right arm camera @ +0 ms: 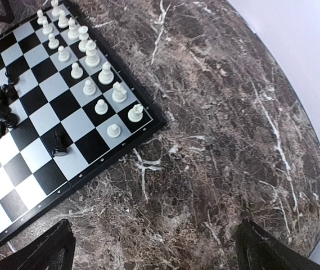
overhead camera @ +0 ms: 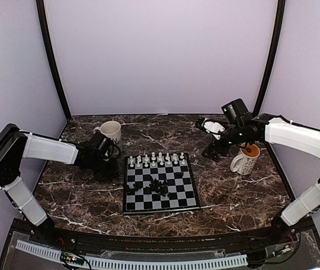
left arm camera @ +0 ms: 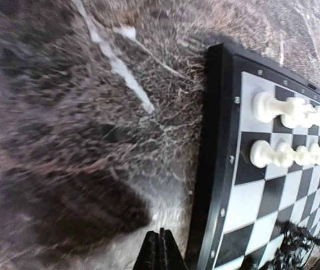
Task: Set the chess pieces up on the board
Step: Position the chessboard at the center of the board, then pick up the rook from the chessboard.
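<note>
Currently board point(overhead camera: 148, 203) sits centred on table point(overhead camera: 233, 194), white pieces point(overhead camera: 157, 159) lined along its far rows, black pieces point(overhead camera: 154, 187) jumbled mid-board, left gripper point(left arm camera: 160, 250) clenched empty by its rim near cream mug point(overhead camera: 112, 132), right gripper point(right arm camera: 154, 253) splayed wide near orange-lined mug point(overhead camera: 244, 162).

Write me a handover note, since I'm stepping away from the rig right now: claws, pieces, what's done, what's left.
Left claw: shut, nothing seen in it, low over the table just off the board's left rim.
Right claw: open, empty, above the table beyond the board's far right corner.
White pieces: standing in two rows along the far edge. That side looks done.
Black pieces: bunched mid-board, several apparently tipped over; the two near rows hold just one.
Left to do: stand the black pieces in the two near rows.
</note>
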You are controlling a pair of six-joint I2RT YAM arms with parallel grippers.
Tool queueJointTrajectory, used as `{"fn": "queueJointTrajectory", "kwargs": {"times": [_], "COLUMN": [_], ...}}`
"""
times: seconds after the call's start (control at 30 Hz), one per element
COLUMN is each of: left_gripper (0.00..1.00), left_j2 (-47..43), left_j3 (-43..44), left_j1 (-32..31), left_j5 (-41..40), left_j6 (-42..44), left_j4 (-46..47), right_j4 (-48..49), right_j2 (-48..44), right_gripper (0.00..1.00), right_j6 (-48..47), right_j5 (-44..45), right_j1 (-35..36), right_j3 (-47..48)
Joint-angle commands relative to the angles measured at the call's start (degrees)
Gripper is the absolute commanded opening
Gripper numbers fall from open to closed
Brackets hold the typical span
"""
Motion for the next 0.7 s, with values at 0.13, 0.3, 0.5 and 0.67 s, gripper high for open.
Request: {"fn": "queueJointTrajectory", "kwargs": {"times": [0.13, 0.3, 0.5, 0.67], "left_gripper": [0.04, 0.99, 0.99, 0.99], "left_j2": [-20.2, -31.8, -28.8, -24.8], "left_j3": [-0.1, -6.0, 5.6, 8.0], "left_j1": [-0.3, -0.1, 0.0, 0.1], "left_j5": [-6.4, -10.6, -15.0, -16.3], "left_j6": [17.7, 28.1, 38.3, 43.5], "left_j4": [-4.7, 5.2, -2.5, 8.0], "right_j4": [0.0, 4.8, 6.0, 16.2], "right_j2": [-9.3, -13.5, -12.6, -12.1], "right_gripper": [1.00, 1.00, 1.00, 0.99], "right_j6": [2.3, 1.1, -2.9, -0.5], "right_j5": [-1.5, -2.8, 8.5, -3.3], "right_j1": [-1.2, -1.8, -1.8, -6.2], "right_j3": [-1.7, -5.9, -5.6, -11.3]}}
